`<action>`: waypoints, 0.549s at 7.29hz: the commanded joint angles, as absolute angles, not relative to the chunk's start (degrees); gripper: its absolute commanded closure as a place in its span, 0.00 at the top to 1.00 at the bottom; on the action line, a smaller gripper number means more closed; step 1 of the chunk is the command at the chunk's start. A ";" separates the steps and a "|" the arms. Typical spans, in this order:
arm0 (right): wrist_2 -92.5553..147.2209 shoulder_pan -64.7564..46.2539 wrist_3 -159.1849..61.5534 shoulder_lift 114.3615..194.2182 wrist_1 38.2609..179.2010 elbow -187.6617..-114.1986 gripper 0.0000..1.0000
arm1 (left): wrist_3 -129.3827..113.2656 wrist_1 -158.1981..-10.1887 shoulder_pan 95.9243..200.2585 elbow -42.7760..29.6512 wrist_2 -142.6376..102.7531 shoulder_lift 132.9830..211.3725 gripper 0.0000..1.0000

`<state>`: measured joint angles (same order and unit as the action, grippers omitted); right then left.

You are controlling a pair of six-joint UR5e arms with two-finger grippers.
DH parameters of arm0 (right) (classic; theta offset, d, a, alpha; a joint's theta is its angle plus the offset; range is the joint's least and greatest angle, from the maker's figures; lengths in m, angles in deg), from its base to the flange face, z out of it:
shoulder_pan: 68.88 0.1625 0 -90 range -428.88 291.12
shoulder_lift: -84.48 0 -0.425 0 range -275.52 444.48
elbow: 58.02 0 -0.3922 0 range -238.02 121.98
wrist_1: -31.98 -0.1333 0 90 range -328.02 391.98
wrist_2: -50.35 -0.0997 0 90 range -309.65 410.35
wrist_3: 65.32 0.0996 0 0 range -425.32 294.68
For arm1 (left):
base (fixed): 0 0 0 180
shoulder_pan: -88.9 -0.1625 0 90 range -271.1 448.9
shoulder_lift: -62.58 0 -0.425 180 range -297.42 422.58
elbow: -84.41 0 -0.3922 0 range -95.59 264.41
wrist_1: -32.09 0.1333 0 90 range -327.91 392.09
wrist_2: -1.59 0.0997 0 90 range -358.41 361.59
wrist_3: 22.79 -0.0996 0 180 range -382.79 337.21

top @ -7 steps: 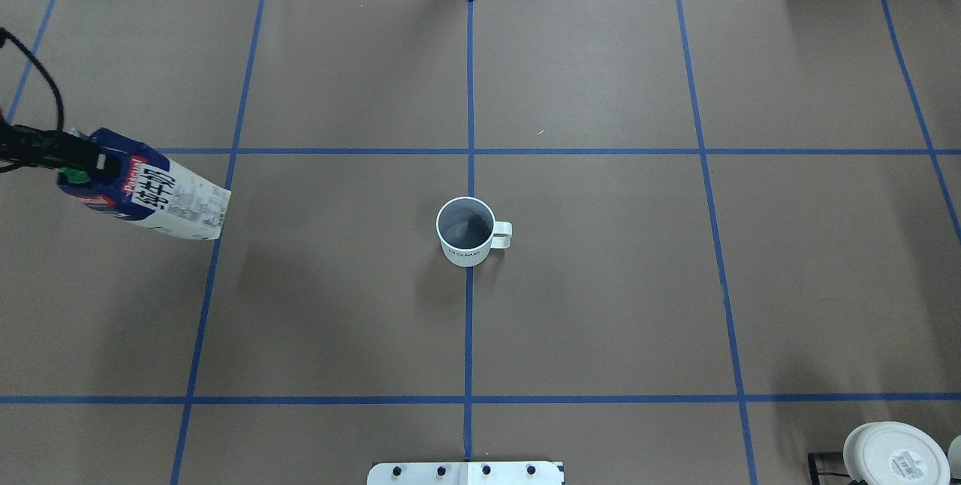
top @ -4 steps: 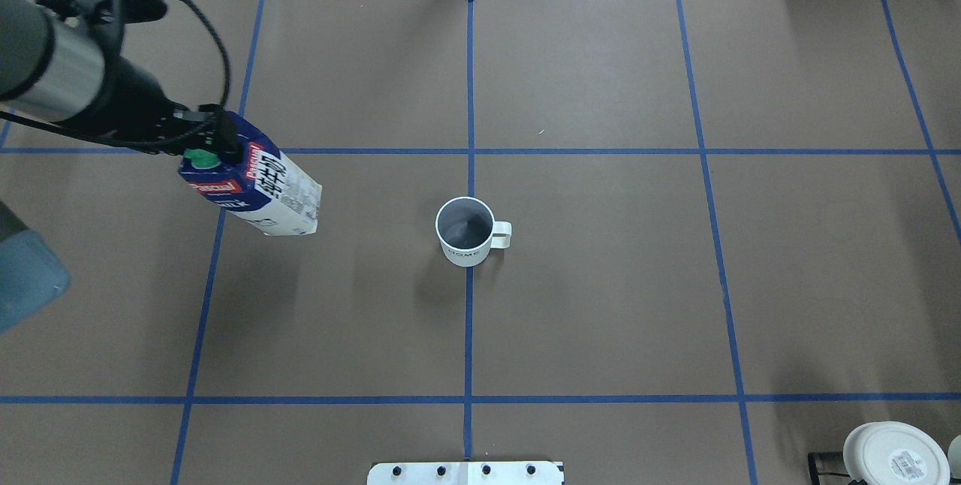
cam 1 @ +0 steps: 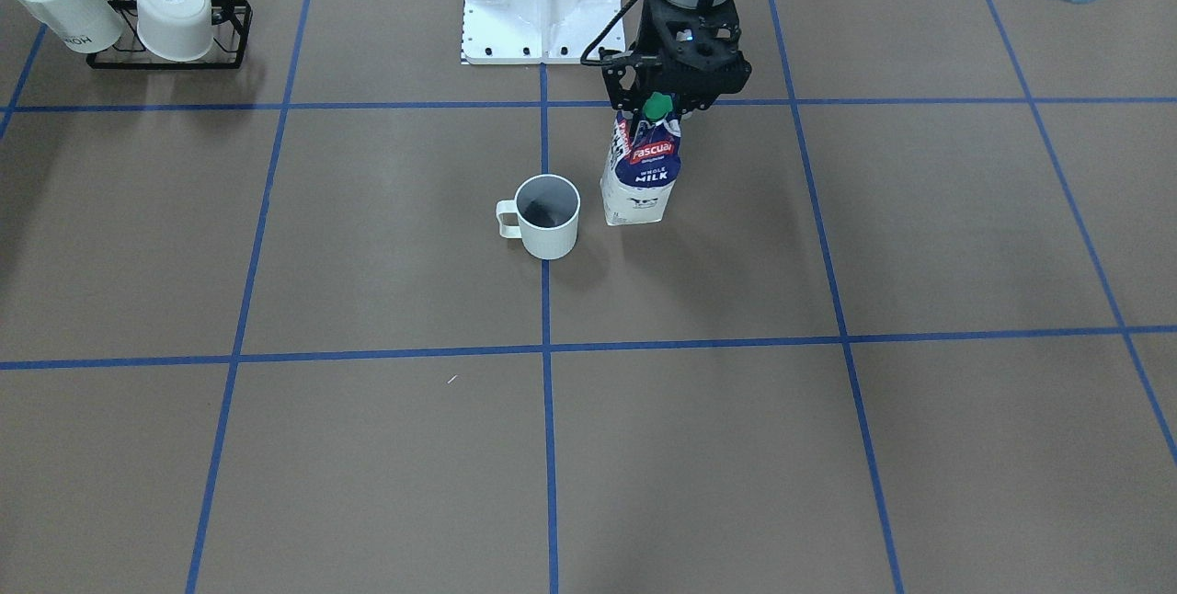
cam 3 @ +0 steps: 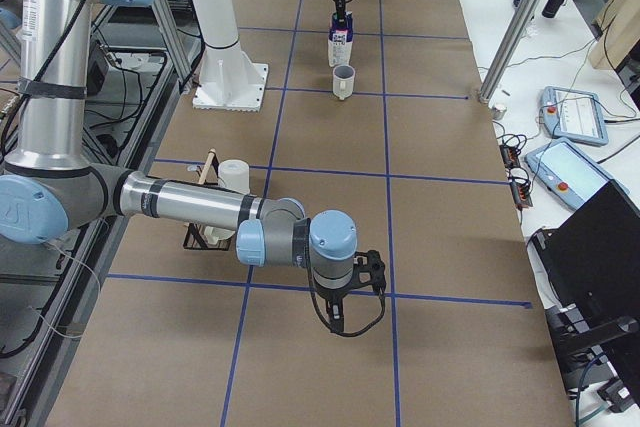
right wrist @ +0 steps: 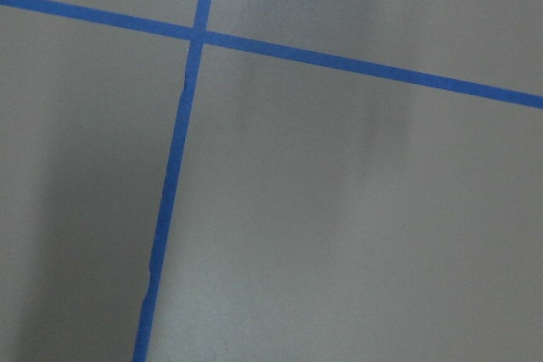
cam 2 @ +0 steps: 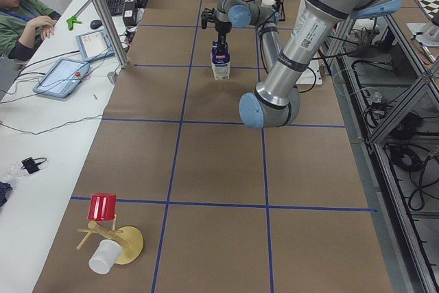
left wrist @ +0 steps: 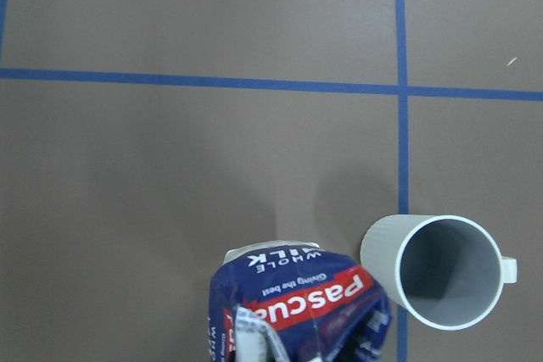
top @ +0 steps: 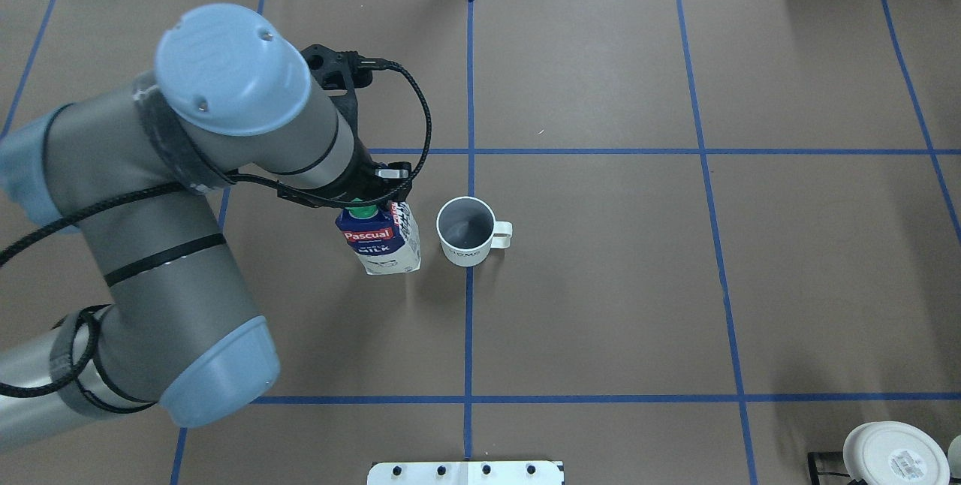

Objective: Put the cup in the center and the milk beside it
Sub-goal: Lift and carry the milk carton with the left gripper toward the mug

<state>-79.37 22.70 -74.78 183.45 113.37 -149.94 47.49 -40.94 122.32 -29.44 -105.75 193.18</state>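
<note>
1. The left gripper (cam 1: 655,111) grips the milk (cam 1: 639,180) by its top.
2. The milk sits straight beneath it, long axis near vertical, top up.
3. The cup (cam 1: 550,217) stands upright just beside, on the tape line (cam 1: 545,300), handle pointing away from that gripper.
4. The right gripper (cam 3: 340,319): opening cannot be told.

Our left arm (top: 173,260) reaches in toward the middle with the wrist turned down. The left hand (cam 1: 657,105) points straight down, fingers clamped on the top of the milk carton (cam 1: 639,180). Our right arm (cam 3: 190,205) lies stretched low and level, the right hand (cam 3: 340,322) pointing down; we cannot tell how its fingers stand.
</note>
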 commanded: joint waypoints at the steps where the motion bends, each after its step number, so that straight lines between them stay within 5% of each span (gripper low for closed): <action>1: -79.37 22.70 -74.81 183.45 113.37 -149.96 1.00 | 48.49 -41.13 121.33 -26.35 -104.93 195.20 0.00; 4: -79.37 22.70 -74.81 183.45 113.37 -149.96 1.00 | 48.40 -43.65 121.33 -23.98 -104.93 195.39 0.00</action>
